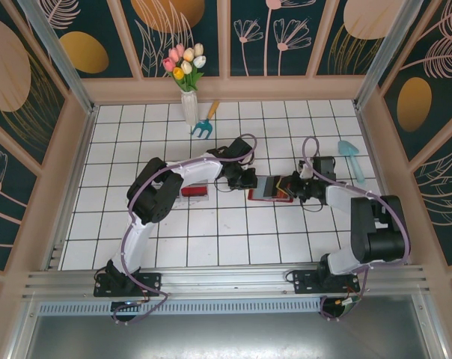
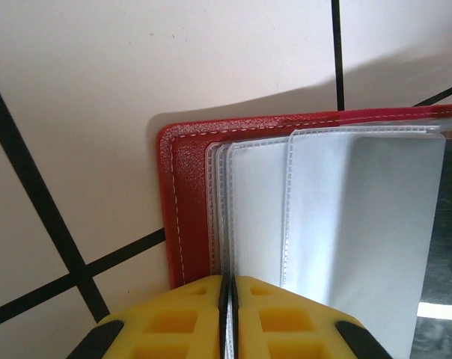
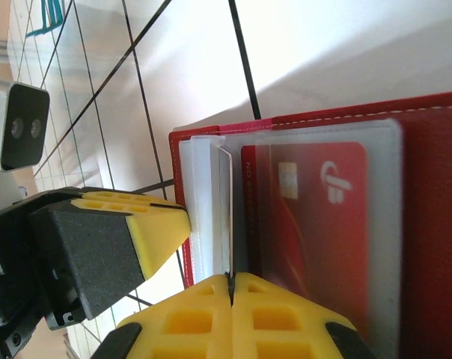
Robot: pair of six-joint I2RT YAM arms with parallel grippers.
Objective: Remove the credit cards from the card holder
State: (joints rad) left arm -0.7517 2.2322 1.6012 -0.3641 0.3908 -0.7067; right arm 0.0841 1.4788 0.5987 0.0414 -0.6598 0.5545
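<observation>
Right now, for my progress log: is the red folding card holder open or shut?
Open: the flat red folding card holder lies spread, its clear plastic sleeves fanned out, a red card in one.

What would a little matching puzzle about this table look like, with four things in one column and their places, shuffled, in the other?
Things:
1 wallet
2 tulips
3 blue scoop
4 red card

Places:
A in a white vase at the back
B far right side
C lying open in the middle
D inside a clear sleeve

Pairs: 1-C, 2-A, 3-B, 4-D
</observation>
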